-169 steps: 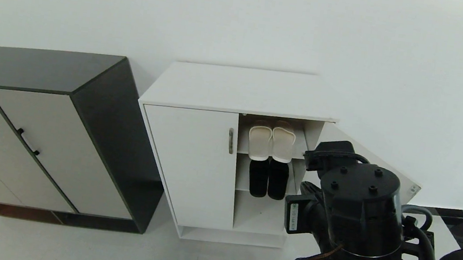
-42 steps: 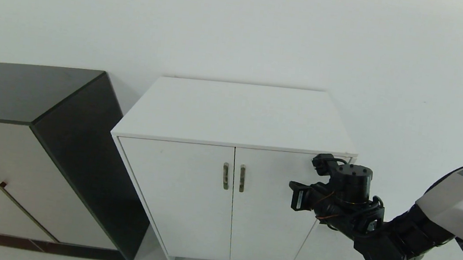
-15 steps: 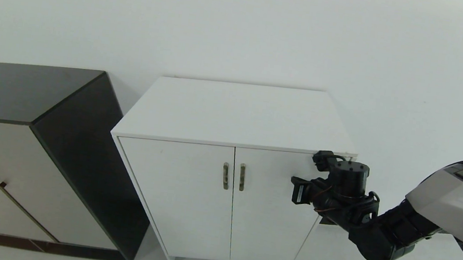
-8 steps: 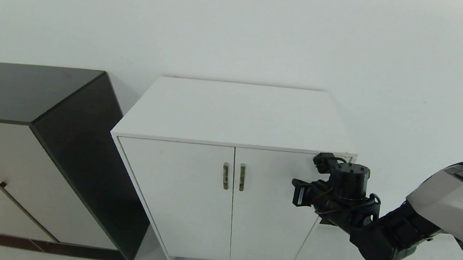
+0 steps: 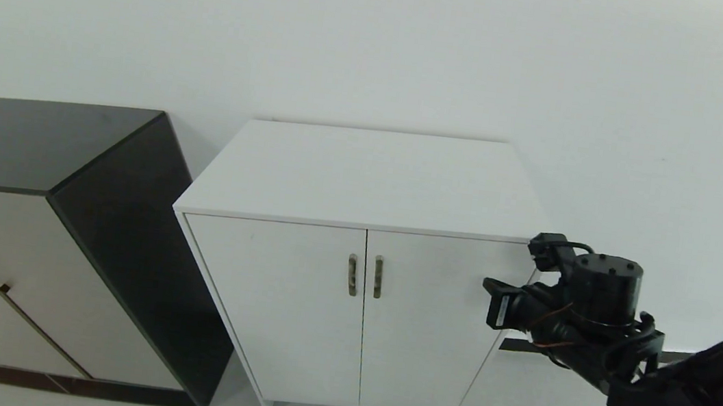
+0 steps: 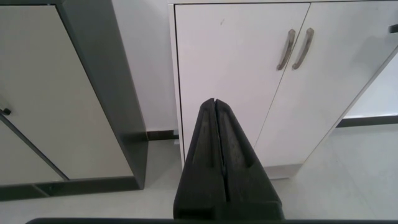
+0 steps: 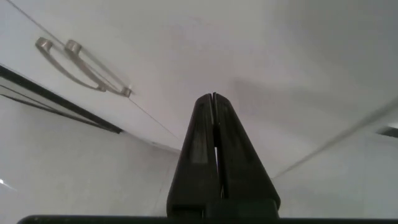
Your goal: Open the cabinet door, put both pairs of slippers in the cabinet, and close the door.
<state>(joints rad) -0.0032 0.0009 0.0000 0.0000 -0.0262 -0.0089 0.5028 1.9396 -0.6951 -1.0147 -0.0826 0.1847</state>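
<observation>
With the right gripper [image 7: 214, 98], jaws pressed together and empty, beside the outer edge of the closed cabinet door [image 5: 423, 321], confirm flush seating, then retract straight back.

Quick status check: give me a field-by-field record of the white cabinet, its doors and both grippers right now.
cabinet: white cabinet against the wall, with the dark cabinet on its left
doors: left door and right door both shut
handles: handles side by side at the middle seam
right gripper: right gripper shut, empty, near the right door's outer edge; contact unclear
left gripper: left gripper shut, empty, apart from the cabinet, pointing toward the left door
</observation>
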